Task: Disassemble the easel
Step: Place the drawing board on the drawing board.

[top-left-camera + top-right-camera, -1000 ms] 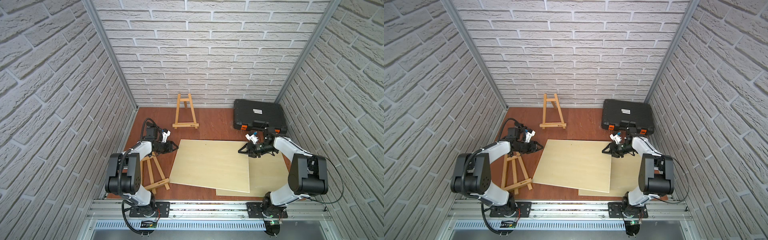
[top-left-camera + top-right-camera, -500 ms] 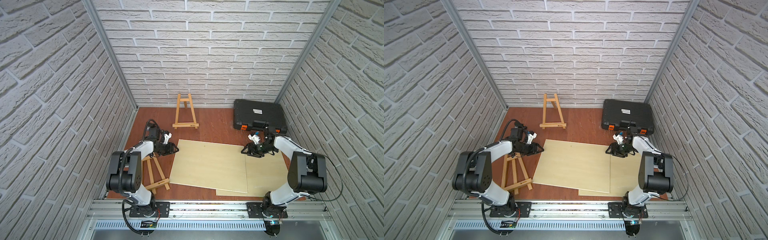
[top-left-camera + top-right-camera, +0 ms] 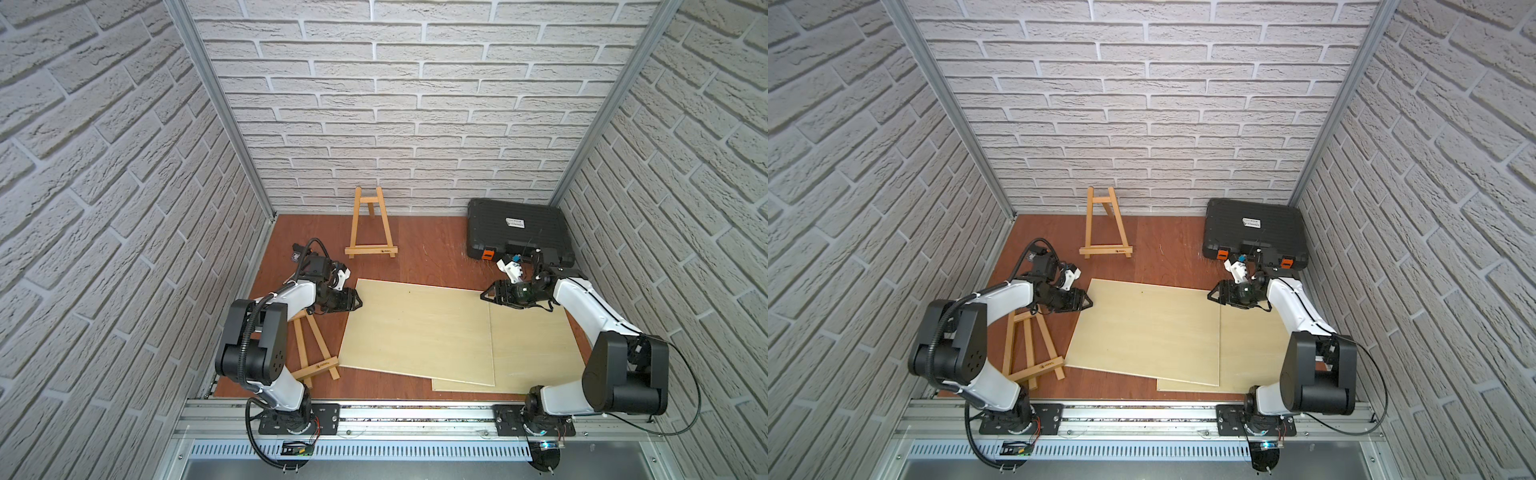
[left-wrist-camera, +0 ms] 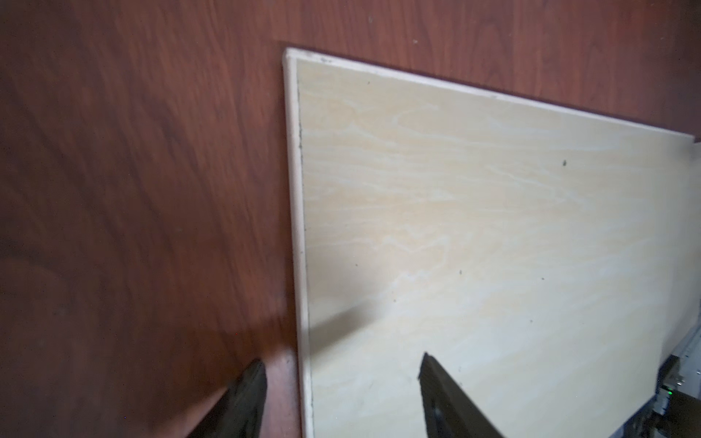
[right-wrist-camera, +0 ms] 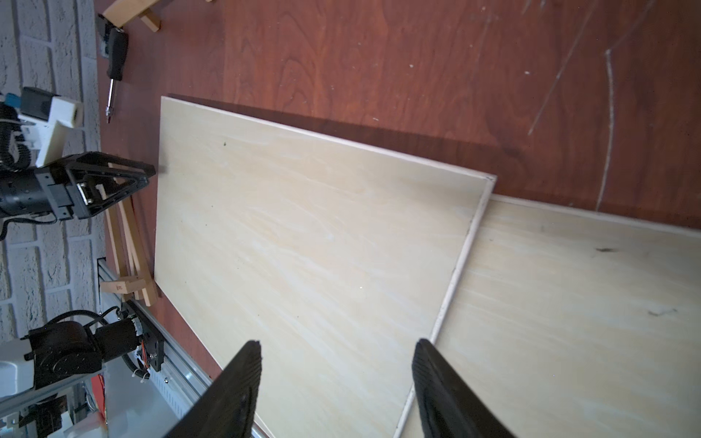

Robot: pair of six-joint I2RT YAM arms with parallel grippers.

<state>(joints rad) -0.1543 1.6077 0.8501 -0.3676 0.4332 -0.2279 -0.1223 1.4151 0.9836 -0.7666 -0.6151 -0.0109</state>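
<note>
In both top views, your left gripper (image 3: 356, 300) sits at one far corner of the upper board (image 3: 419, 328). Your right gripper (image 3: 484, 296) sits at the other far corner, where that board overlaps the lower board (image 3: 536, 349). One easel (image 3: 370, 226) stands by the back wall. A second easel (image 3: 309, 349) lies flat, partly under the left arm.

Left wrist: the jaws are well apart and empty, straddling the board's edge.

Right wrist: likewise gaping, holding nothing.

If you close now, you'll likely pinch the board, and it could slide into the second easel.

Stretched low and turned inward toward each other, with left pincer (image 3: 357, 299) and right pincer (image 3: 484, 296) parted, gripping nothing.
</note>
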